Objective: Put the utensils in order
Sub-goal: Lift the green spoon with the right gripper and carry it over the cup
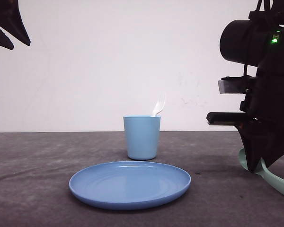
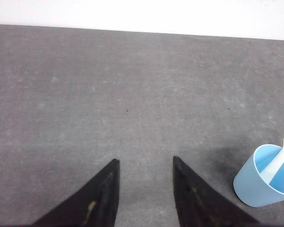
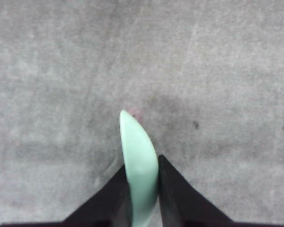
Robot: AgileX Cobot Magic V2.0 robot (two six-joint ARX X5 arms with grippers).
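The fork (image 1: 159,105) already stands in the cup (image 1: 142,137). The right gripper (image 3: 142,182) pinches the spoon (image 3: 139,161) between two and three o'clock from the plate (image 1: 99,189) — next, I judge, carry it cupward. The left gripper (image 2: 144,189) hangs spread — empty.

Glossy plastic plate (image 1: 129,184), matt grey table (image 1: 38,165)

wall (image 1: 109,61): plain white, faint scuffs right of centre
table (image 1: 33,179): dark grey, matte, speckled
light: even, soft shadows
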